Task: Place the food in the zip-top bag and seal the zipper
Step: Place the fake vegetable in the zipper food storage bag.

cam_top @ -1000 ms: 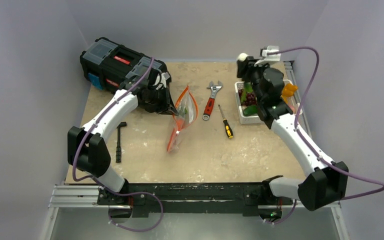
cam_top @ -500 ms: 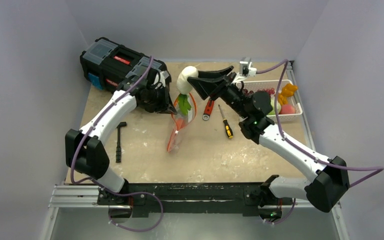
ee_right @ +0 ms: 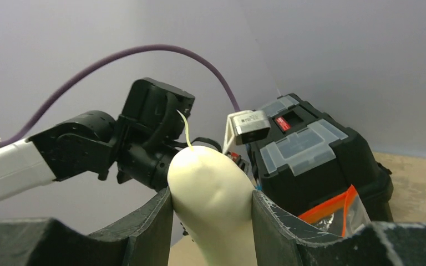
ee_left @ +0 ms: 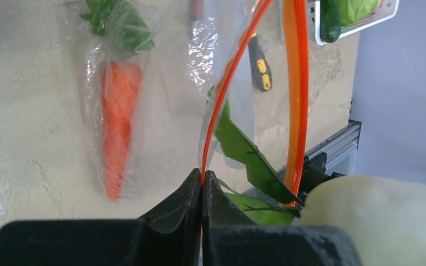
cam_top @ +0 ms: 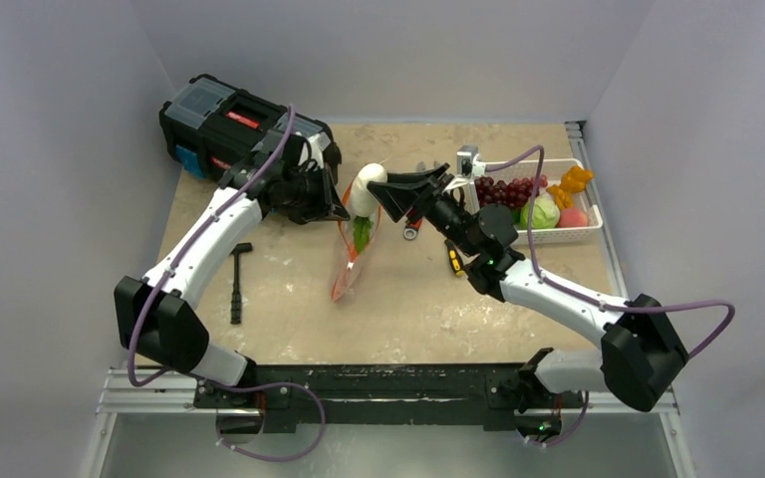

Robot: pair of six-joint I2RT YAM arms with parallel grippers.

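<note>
The clear zip-top bag hangs open from my left gripper, which is shut on one side of its orange zipper; the other zipper side stands apart. An orange carrot lies inside the bag. My right gripper is shut on the white-green radish, held at the bag's mouth with its green leaves pointing down between the zipper strips. In the right wrist view the radish fills the gap between the fingers. Grapes, cabbage, a pink fruit and an orange piece sit in the basket.
The white slotted basket stands at the back right. A black toolbox sits at the back left, just behind my left gripper. A red-handled wrench and a yellow-black screwdriver lie under my right arm. A black tool lies at the left.
My right arm swung left from the basket with the radish and came to the bag's mouth. The left gripper kept its hold on the zipper and shifted slightly.
</note>
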